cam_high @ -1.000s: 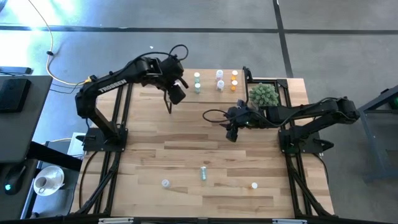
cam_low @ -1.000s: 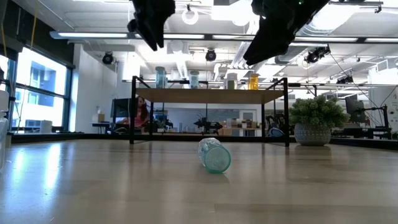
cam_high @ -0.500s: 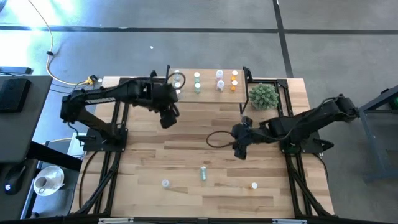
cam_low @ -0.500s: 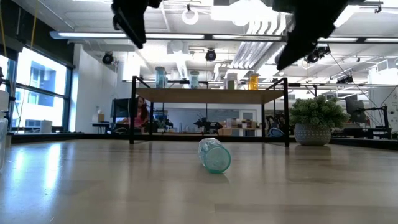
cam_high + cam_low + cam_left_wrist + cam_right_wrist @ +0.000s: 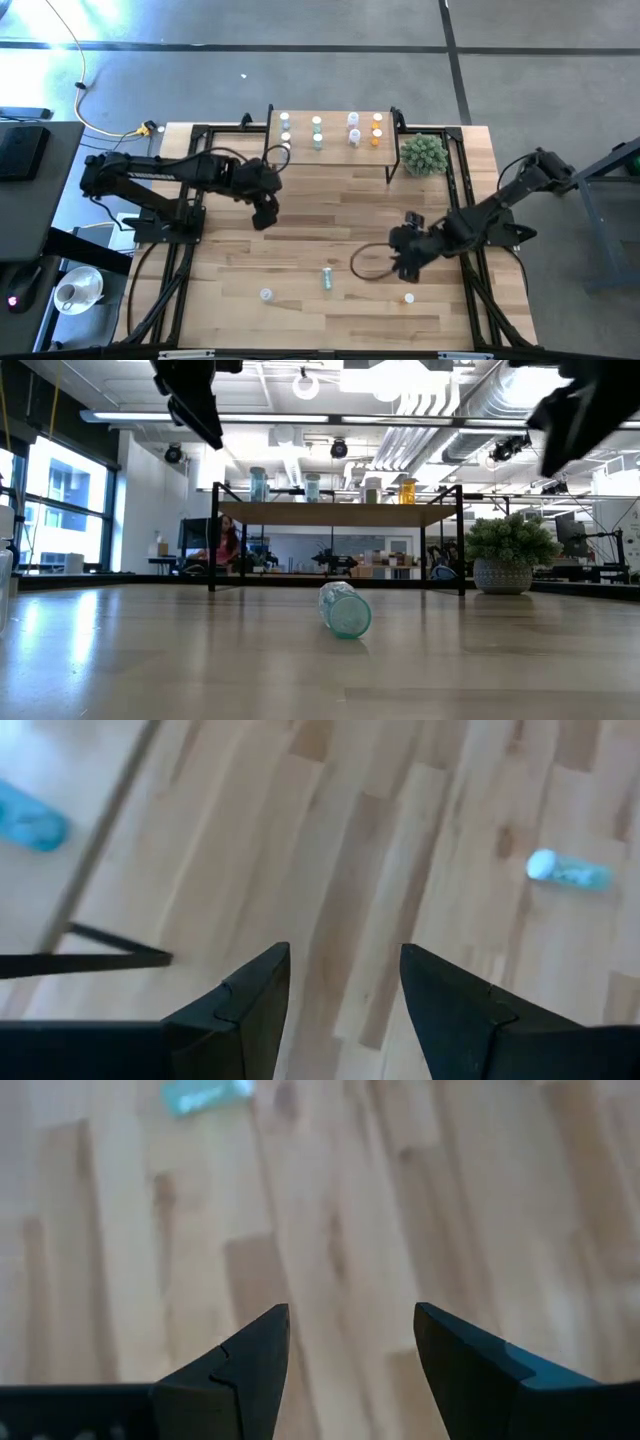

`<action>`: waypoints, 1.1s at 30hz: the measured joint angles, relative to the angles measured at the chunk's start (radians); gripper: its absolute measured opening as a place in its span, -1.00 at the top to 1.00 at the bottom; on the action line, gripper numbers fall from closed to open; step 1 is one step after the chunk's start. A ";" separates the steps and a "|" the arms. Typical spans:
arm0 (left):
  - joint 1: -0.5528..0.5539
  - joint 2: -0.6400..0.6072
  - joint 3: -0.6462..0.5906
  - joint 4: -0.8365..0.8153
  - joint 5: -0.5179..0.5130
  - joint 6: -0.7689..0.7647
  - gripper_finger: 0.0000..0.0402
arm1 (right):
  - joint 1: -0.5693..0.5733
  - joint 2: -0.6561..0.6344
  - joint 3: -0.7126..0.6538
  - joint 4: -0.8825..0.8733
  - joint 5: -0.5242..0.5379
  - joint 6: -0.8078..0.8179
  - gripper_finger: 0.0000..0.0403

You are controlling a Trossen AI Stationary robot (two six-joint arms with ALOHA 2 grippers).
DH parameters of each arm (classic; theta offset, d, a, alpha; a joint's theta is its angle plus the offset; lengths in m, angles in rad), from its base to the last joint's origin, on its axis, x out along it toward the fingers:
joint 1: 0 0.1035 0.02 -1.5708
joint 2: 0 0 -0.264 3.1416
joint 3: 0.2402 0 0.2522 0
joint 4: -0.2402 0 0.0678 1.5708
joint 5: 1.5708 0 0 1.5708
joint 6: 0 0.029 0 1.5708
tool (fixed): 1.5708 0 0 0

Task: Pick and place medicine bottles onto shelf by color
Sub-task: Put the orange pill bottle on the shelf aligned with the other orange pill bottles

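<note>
The shelf [image 5: 330,130] stands at the table's far edge with several medicine bottles upright on it: blue [image 5: 285,130], green [image 5: 317,140], white [image 5: 353,135] and orange [image 5: 377,137]. On the table, a green bottle [image 5: 327,278] [image 5: 345,610] lies on its side. A clear one [image 5: 265,295] and a white-capped one [image 5: 409,298] sit near the front edge. My left gripper [image 5: 261,218] [image 5: 343,952] hangs open over bare wood, near-left of the shelf. My right gripper [image 5: 405,268] [image 5: 351,1312] hangs open to the right of the green bottle [image 5: 205,1095].
A spiky green plant ball [image 5: 424,153] in a pot stands right of the shelf. Black frame rails run along the table's left and right sides. The green, clear and white-capped bottles are between the two grippers and the near edge.
My left gripper has drawn away from the shelf toward the table's near and left side, sinking and tipping, still open. My right gripper has swung from beside the plant toward the near edge and turned, still open. No bottle has moved.
</note>
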 joint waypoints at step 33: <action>-0.087 -0.012 -0.095 0.102 0.002 0.007 0.10 | 0.526 0.292 0.000 0.083 0.217 0.627 -0.02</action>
